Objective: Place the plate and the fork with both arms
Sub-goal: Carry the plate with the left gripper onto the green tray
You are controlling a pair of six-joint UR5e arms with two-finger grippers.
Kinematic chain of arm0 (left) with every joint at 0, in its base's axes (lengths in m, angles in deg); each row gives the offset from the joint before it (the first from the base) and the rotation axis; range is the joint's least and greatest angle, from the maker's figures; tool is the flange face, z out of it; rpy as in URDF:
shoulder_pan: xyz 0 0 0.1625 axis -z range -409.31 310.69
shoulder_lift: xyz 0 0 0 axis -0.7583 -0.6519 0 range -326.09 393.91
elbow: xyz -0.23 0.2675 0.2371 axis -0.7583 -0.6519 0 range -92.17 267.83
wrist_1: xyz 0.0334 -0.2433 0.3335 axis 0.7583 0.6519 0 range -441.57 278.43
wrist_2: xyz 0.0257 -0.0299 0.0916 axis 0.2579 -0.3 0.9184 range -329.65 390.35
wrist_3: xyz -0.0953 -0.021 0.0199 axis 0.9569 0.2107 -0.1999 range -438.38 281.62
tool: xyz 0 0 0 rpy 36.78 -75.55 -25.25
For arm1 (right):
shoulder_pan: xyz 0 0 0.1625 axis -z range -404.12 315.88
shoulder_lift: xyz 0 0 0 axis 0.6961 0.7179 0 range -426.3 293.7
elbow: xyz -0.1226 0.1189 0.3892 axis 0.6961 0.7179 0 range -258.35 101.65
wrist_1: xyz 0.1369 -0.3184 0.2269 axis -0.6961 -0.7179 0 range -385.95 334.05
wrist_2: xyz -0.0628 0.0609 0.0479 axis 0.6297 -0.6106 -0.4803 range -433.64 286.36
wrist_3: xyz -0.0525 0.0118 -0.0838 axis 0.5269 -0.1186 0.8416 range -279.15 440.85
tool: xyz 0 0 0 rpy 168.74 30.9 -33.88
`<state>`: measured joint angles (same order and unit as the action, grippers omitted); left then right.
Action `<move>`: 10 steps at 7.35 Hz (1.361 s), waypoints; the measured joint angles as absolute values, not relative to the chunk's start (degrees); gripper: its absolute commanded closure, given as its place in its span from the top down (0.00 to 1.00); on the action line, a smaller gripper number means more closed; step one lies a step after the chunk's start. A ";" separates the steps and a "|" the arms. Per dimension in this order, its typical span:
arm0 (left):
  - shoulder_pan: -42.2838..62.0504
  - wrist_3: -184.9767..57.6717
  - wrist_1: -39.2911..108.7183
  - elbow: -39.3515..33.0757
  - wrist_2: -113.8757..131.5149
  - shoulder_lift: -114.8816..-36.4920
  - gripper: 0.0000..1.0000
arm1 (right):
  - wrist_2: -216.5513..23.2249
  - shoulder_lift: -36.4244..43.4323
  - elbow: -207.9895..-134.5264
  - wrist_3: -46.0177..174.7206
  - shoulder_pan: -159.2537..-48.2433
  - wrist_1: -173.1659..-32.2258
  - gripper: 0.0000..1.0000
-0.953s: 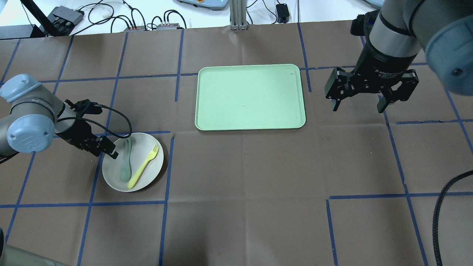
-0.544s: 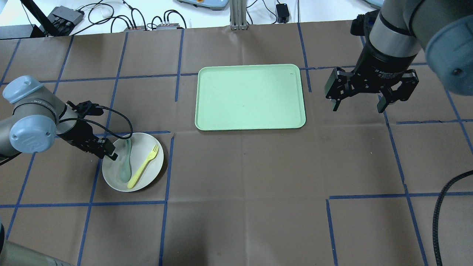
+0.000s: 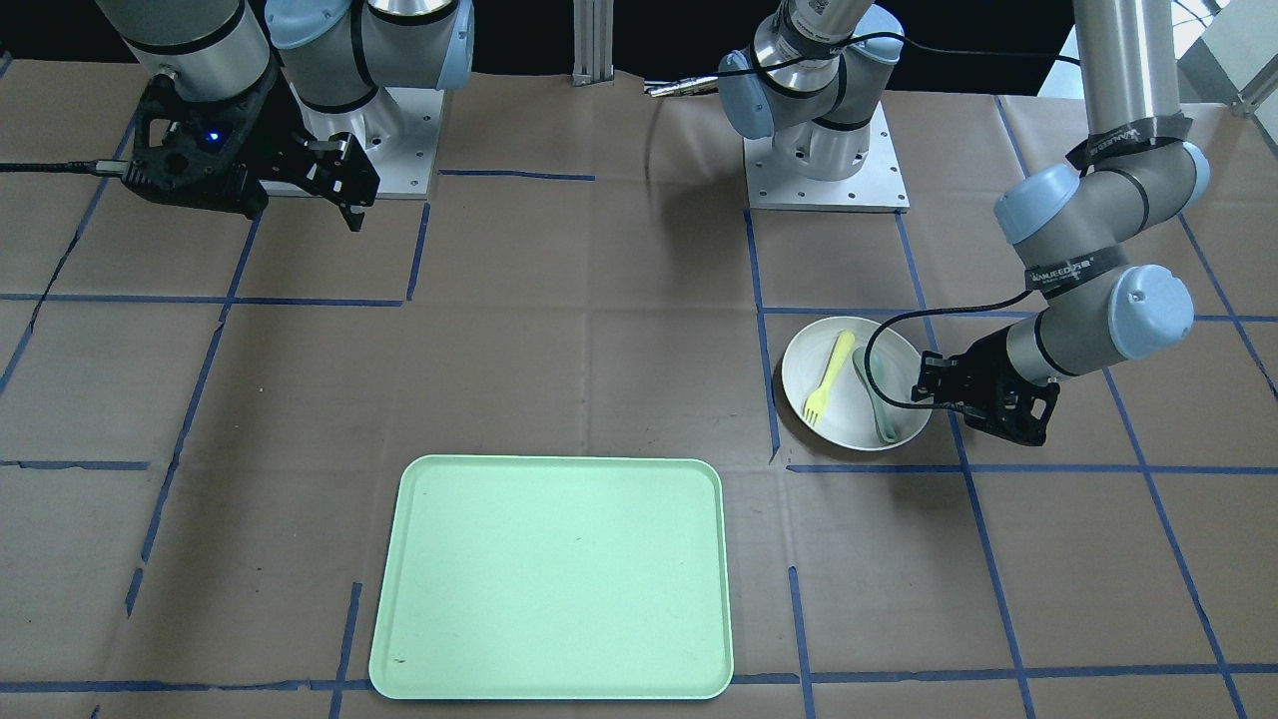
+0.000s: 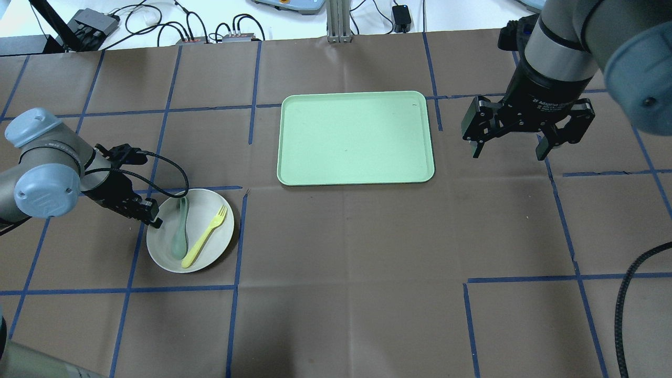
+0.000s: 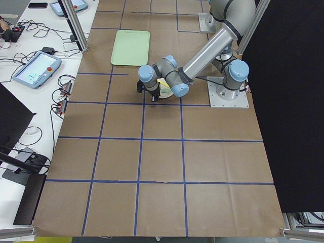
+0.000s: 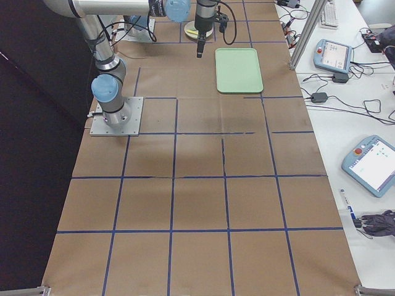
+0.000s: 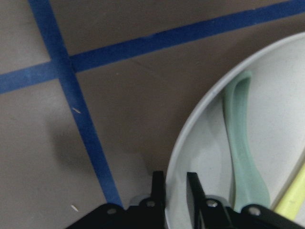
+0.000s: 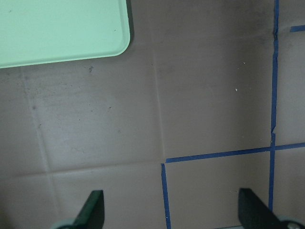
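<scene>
the plate [image 4: 218, 251] is seen on the desk [image 4: 367, 273], toward the desk's left edge from the tray [image 4: 355, 137] and nearer the robot's edge than the tray is. the fork [image 4: 203, 237] is laid inside the plate, tines pointed toward the far edge. a grey-green spoon [image 4: 180, 231] is laid just beside it, on the side of the left edge, with its broad end close to the fork's handle end. the plate's rim, on the side facing the left edge, is pinched by the left gripper [image 4: 156, 223]. in the left wrist view its jaws are shown pressed close on either side of the rim, one outside and one inside. the right gripper [image 4: 507, 156] is held above the bare desk just beside the tray, on the side of the desk's right edge, with its jaws spread wide. the tray is set flat toward the far edge, well apart from the plate.
</scene>
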<state>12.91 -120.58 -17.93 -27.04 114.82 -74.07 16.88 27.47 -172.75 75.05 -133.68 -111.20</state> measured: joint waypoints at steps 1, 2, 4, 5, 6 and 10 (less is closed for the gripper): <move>12.91 -120.57 -17.93 -27.03 114.82 -74.05 0.10 | 16.89 27.48 -172.74 75.05 -133.68 -111.20 1.00; 12.92 -120.55 -17.93 -26.96 114.79 -74.01 0.08 | 16.89 27.47 -172.75 75.05 -133.68 -111.20 1.00; 12.96 -120.28 -17.86 -26.69 114.62 -73.68 0.02 | 16.89 27.48 -172.76 75.05 -133.68 -111.20 1.00; 12.97 -120.14 -17.74 -26.47 113.94 -73.34 0.00 | 16.89 27.48 -172.78 75.05 -133.68 -111.20 1.00; 12.98 -120.06 -17.55 -26.30 112.90 -72.98 0.00 | 16.89 27.48 -172.77 75.05 -133.68 -111.20 1.00; 14.61 -114.86 -15.80 -25.81 107.62 -70.04 0.00 | 16.89 27.47 -172.75 75.05 -133.68 -111.20 1.00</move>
<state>14.61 -114.86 -15.80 -25.81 107.62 -70.04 16.89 27.47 -172.75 75.05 -133.68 -111.20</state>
